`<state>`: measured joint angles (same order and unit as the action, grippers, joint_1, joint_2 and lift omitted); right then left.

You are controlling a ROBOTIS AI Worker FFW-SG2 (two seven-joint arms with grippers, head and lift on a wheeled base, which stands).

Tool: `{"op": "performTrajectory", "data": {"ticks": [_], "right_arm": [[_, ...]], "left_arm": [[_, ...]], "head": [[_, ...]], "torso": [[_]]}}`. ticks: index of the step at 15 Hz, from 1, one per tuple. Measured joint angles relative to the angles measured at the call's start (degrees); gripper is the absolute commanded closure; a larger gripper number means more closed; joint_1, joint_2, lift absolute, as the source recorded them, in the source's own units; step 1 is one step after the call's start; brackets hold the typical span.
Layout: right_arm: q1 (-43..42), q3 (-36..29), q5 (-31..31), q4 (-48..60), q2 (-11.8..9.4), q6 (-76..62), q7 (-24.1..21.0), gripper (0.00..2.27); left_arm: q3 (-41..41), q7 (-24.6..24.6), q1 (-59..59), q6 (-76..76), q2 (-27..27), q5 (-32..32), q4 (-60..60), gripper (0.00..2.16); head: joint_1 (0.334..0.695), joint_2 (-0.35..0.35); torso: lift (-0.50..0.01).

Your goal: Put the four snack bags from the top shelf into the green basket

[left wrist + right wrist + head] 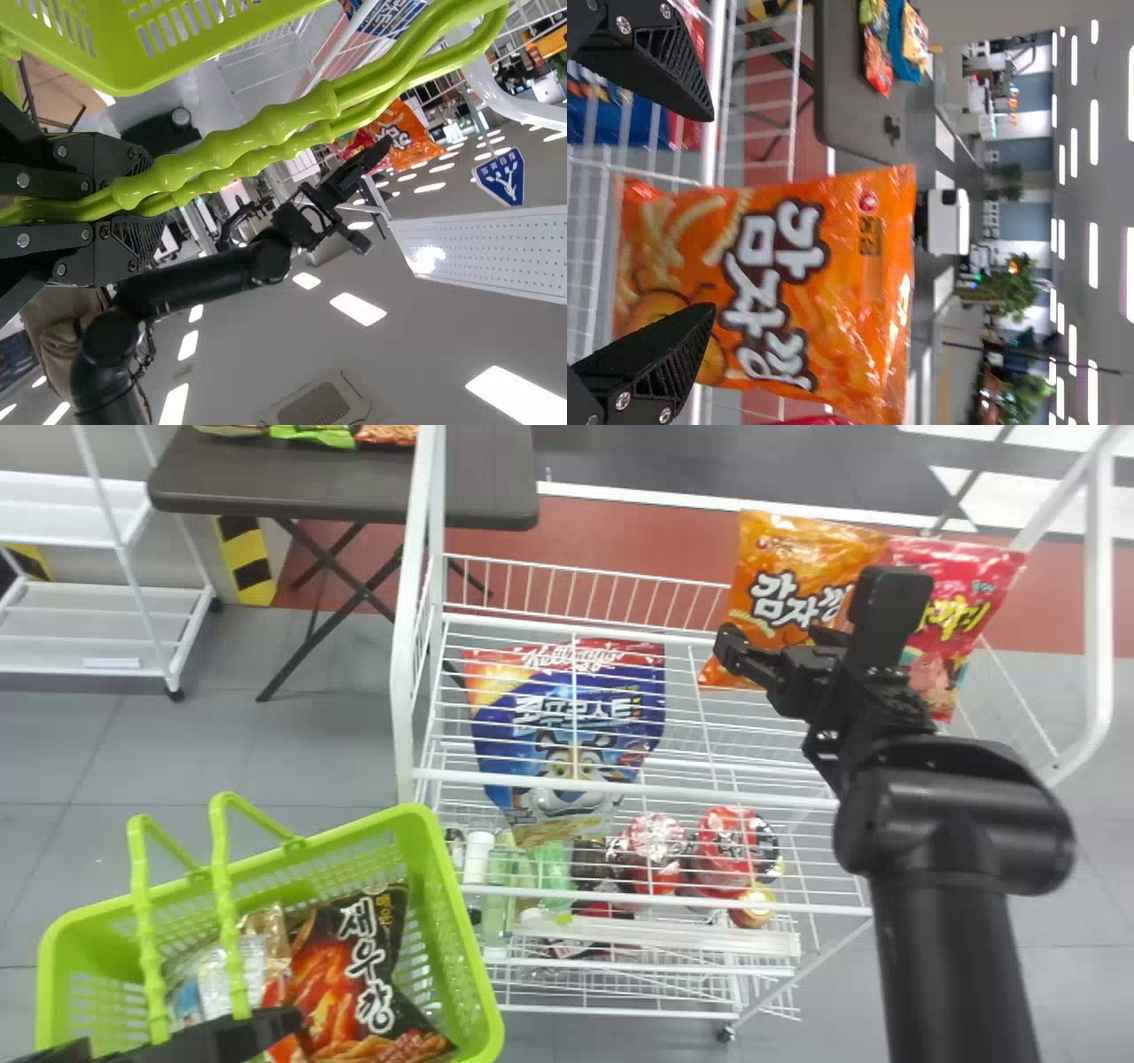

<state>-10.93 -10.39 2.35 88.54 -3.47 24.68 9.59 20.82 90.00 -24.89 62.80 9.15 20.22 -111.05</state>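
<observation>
From the head view, likely lining up on the orange plastic bag (797, 558) toward the white wire shelf's (753, 798) right end; shows a glossy black bag (354, 957) in the green plastic basket (456, 926) left of that shelf. From the left wrist view, adds the left pincer (142, 199) pinching ribbed green handles (266, 124). From the right wrist view, adds the right pincer (711, 212), spread; calls for easing shelfward, then closing.
</observation>
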Motion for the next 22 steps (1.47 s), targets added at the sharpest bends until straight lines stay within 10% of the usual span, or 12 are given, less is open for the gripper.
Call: {"op": "performTrajectory", "data": {"ticks": [3,7,16,22], "right_arm": [[-5.81,-0.62,2.62,-10.29,-0.27,-2.13,-1.68,0.25],[-7.66,-1.5,3.63,-14.4,-0.58,-1.28,-1.63,2.25],[-3.32,-2.04,1.42,-5.94,-0.57,1.62,-1.04,2.25],[9.46,0.56,-6.92,20.61,-0.36,11.47,1.85,2.25]], "left_arm": [[-0.07,0.0,0.05,-0.05,0.09,0.0,0.27,2.15],[-0.25,0.0,0.12,-0.08,0.23,0.0,0.78,2.15],[-0.03,0.0,-0.22,-0.08,0.57,0.6,0.81,2.15],[0.27,0.0,0.2,-0.08,0.53,0.62,1.37,2.15]], "head": [[0.695,-0.215],[0.695,-0.226],[0.695,-0.233],[0.695,-0.17]], "torso": [[0.0],[0.0],[0.0],[0.0]]}}
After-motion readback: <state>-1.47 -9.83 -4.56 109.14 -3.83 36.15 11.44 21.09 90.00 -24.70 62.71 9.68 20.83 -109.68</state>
